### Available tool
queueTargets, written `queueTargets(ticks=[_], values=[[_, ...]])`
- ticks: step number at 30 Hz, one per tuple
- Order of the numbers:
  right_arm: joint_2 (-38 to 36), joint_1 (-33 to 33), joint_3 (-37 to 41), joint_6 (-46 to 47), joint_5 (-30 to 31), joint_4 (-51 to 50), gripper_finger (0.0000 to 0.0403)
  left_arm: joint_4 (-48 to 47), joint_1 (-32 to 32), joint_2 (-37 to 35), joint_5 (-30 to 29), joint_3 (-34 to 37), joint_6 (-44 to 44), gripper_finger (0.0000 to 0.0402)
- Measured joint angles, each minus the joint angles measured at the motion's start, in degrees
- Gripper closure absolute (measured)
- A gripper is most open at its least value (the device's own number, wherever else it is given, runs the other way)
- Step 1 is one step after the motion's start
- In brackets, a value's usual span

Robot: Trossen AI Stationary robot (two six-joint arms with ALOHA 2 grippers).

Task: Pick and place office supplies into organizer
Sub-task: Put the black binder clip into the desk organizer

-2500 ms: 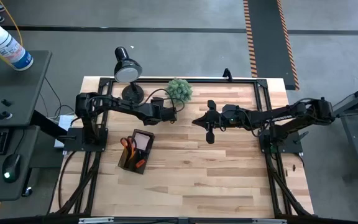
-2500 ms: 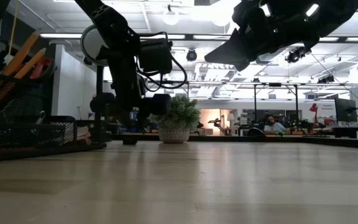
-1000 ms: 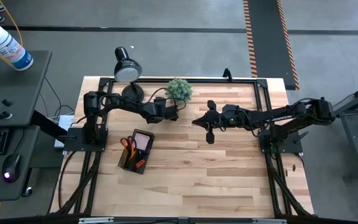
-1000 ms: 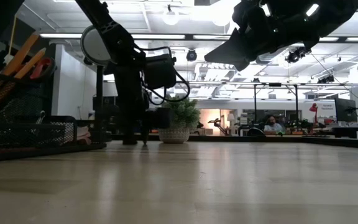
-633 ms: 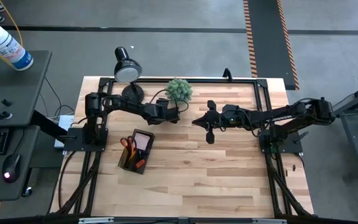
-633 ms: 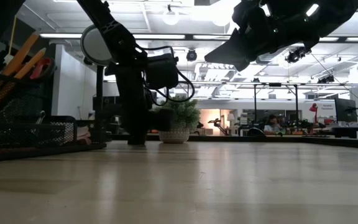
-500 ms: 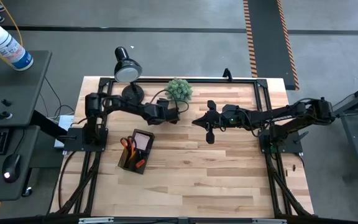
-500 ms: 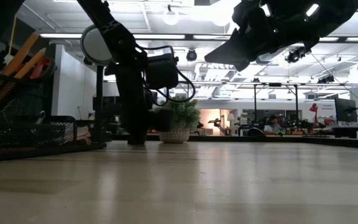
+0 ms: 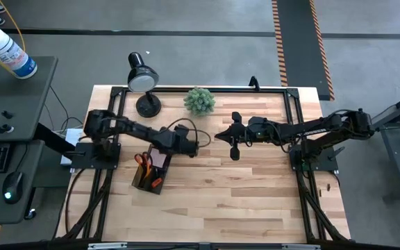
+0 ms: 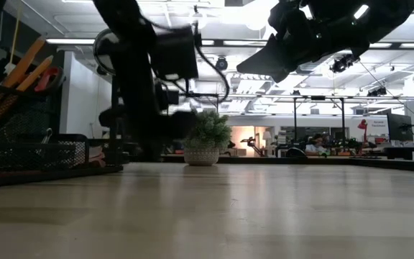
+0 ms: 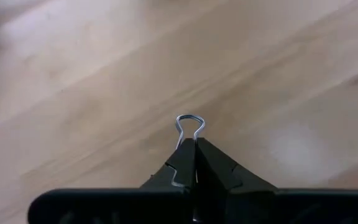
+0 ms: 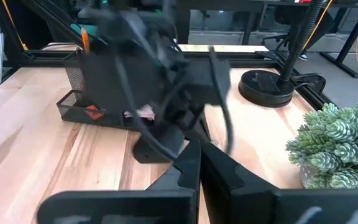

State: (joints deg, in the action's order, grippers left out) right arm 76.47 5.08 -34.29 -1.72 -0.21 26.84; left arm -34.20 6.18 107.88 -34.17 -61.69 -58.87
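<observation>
On the pale wooden table (image 9: 255,187), our left gripper (image 11: 196,163) pinches a small black binder clip with a silver wire handle (image 11: 190,128), carried just beside the black mesh organizer (image 9: 151,169), which already holds red-handled scissors (image 9: 142,160) and a pink sticky-note pad (image 9: 161,157). We judge the clip among the last items left. Farther off, our right gripper (image 9: 232,137) waits, fingers together.

The organizer (image 9: 151,169) is sitting near the table's (image 9: 255,201) left edge, with scissors (image 9: 142,161) and a marker (image 9: 155,182) standing in it. The left gripper (image 9: 194,143) is hanging just right of the organizer, with a binder clip (image 11: 189,126) sitting between its fingers. The right gripper (image 9: 221,135) is hanging at mid-table. The plant (image 9: 200,100) and lamp (image 9: 144,82) are standing along the back edge.
</observation>
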Motion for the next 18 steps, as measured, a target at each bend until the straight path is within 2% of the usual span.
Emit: queueTargets(ticks=[7, 18], values=[[0.0, 0.0, 0.0, 0.1, 0.1, 0.0, 0.04, -0.7, -5.2, -4.5, -5.3, -0.1, -3.1, 0.0401], [0.0, 0.0, 0.0, 0.7, 0.1, -0.5, 0.0402, -0.2, -13.4, -10.7, -4.7, -0.2, -5.1, 0.0402]])
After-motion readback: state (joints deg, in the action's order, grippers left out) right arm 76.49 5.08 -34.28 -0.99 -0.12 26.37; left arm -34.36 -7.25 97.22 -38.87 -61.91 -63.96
